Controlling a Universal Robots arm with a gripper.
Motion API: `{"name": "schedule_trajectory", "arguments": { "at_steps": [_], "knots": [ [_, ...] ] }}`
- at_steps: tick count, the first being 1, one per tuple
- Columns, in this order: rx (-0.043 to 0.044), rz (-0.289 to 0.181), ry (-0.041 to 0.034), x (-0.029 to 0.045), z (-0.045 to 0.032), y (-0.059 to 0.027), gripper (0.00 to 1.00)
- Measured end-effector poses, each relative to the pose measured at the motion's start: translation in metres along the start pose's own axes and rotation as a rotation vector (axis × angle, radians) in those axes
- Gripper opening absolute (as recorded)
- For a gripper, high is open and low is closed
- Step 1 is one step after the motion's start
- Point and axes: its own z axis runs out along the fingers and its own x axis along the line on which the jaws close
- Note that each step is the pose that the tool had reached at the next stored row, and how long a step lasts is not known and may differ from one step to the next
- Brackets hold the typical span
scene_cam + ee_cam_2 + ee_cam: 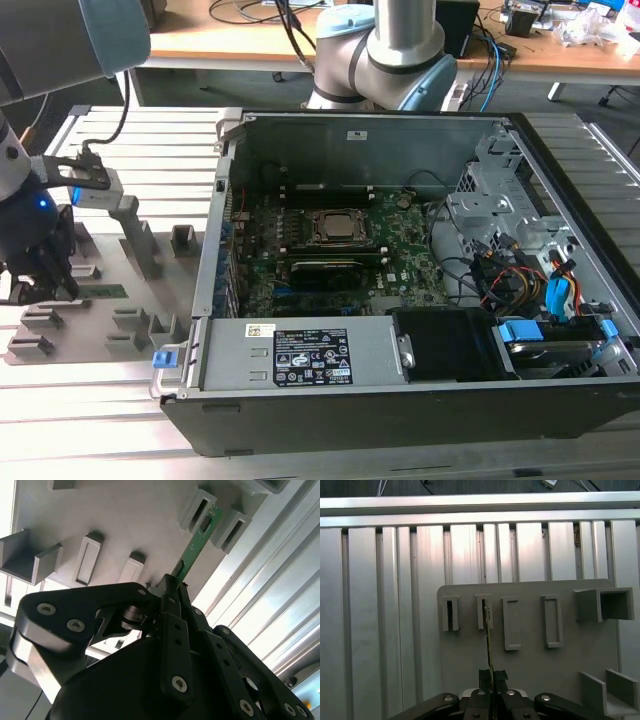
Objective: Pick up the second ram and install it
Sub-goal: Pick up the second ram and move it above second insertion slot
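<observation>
Green and thin, the ram stick (198,542) is pinched near 1 end by the gripper (172,583); it is judged light, stiff and fragile, best held clear of chips.

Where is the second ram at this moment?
At the exterior view's left, the second ram is held above the grey fixture plate, one end in the gripper.

Alu slat table (90,425) w/ grey fixture plate (185,288), open PC case (400,412)

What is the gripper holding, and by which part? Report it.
The gripper holds the second ram, fingers shut on one end of the stick; its other end is clear of the slots of the gray holder.
</observation>
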Motion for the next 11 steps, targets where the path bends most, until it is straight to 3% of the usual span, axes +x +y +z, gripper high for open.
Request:
{"name": "schedule_trajectory", "arguments": {
  "at_steps": [11],
  "knots": [
    [0.0, 0.0, 0.0, -0.0004, -0.0178, 0.0008, 0.14]
  ]
}}
